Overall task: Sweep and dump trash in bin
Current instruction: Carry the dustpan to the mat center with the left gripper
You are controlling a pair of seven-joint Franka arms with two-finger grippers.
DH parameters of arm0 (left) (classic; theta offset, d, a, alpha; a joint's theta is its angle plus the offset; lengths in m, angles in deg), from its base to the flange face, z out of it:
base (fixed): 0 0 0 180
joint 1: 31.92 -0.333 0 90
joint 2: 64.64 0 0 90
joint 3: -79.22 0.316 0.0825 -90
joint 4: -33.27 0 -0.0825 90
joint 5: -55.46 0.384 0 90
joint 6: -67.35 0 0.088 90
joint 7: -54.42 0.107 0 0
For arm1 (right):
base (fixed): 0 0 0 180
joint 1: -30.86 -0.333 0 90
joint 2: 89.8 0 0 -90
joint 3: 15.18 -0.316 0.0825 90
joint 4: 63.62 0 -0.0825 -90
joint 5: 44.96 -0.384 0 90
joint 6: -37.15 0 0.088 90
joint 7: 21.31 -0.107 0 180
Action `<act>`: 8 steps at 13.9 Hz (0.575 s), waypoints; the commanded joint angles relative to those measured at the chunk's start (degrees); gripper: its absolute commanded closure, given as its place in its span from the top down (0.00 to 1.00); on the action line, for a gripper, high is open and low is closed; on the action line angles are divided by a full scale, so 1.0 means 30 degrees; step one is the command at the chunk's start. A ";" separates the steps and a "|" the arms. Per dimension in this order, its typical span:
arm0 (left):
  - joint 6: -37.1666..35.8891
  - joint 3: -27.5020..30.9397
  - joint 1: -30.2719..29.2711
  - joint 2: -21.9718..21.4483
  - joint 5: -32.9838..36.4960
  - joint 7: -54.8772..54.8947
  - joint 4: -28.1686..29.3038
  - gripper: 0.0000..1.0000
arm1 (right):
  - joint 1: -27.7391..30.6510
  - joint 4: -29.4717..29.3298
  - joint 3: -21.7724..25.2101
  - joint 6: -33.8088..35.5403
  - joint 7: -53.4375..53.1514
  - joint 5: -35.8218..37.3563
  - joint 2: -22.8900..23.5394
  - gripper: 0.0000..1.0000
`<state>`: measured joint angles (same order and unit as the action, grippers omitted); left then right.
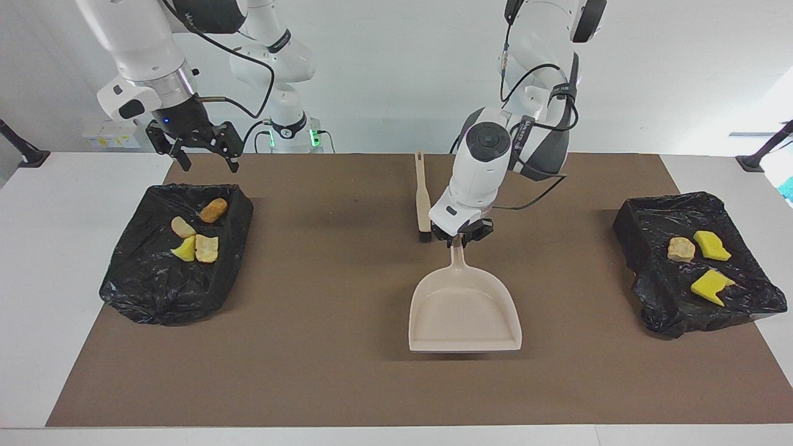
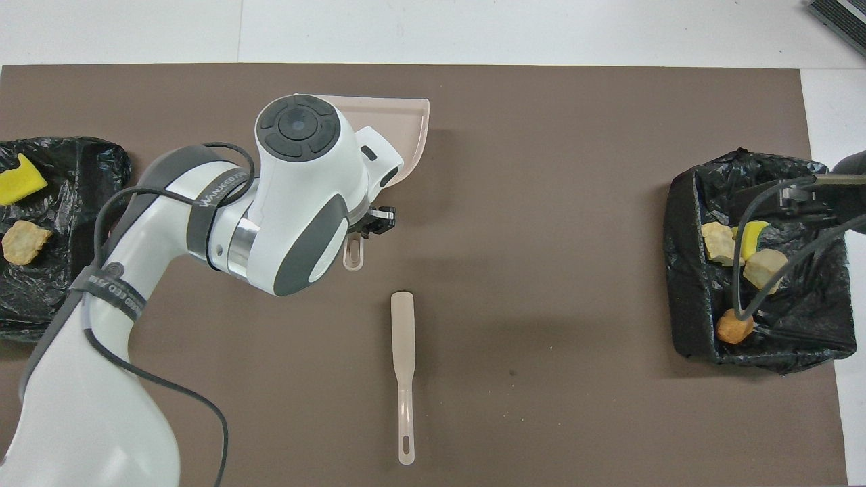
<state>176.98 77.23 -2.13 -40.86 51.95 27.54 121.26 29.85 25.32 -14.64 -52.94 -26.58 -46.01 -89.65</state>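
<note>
The beige dustpan (image 1: 464, 313) is empty and sits over the middle of the brown mat, its lip pointing away from the robots. My left gripper (image 1: 460, 237) is shut on its handle (image 2: 353, 256). The trash lies in two black-lined bins. Several scraps (image 1: 195, 238) are in the bin (image 1: 155, 297) at the right arm's end. A tan lump (image 1: 681, 248) and two yellow pieces (image 1: 712, 287) are in the bin (image 1: 675, 316) at the left arm's end. My right gripper (image 1: 201, 152) hangs open high over its bin.
The beige brush (image 1: 424, 198) lies on the mat (image 1: 310, 347) beside the left gripper, nearer to the robots than the dustpan, its handle toward them. In the overhead view the left arm covers most of the dustpan (image 2: 409, 128).
</note>
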 commanded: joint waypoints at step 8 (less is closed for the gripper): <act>0.3764 0.0282 0.1174 0.1887 -0.0913 -0.0740 0.0109 0.00 | 0.0221 0.0439 -0.0120 0.0002 -0.0266 -0.0206 -0.0403 1.00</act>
<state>185.69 77.19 0.86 -36.01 50.03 25.58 121.25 29.85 25.32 -14.64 -52.94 -26.58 -46.01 -89.65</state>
